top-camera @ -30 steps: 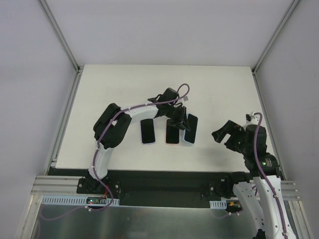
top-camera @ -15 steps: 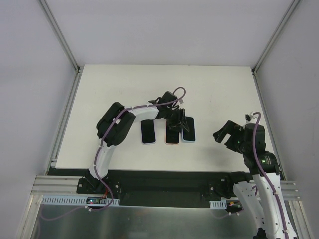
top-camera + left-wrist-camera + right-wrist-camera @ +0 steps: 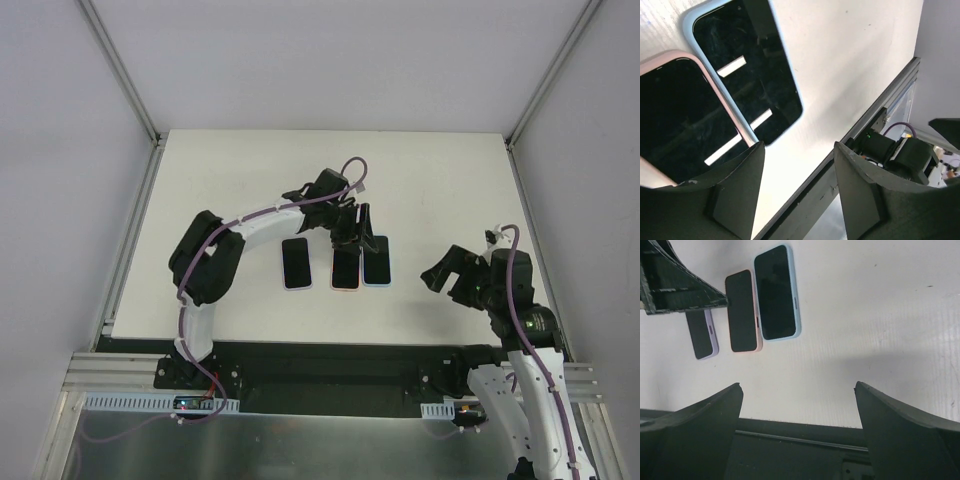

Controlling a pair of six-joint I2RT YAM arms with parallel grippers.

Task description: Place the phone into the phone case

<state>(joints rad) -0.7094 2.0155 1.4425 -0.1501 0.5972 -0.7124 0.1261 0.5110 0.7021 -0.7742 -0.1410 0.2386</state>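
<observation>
White table, seen from the top camera, carries three dark-screened handsets lying flat in a row near its front edge. They are a lavender-rimmed phone on the left, a pink-rimmed phone in the middle, and the phone with a pale blue border on the right. The pink-rimmed phone and the phone lie close side by side, while the lavender one sits a little apart. The left gripper hangs over the far ends of those two, with its arm bent in from the left. The right gripper is off to the right of the row, well apart from it.

From the left wrist camera, the phone sits inside its light blue case, the rim running all round the glass. The pink-rimmed one lies just beside it. The two fingers stand spread with bare table between them, gripping nothing.

The right wrist camera looks down the table at all three handsets beyond the spread fingers. The jaws are wide apart and hold nothing. The left gripper shows at the upper left, above the lavender-rimmed phone.
</observation>
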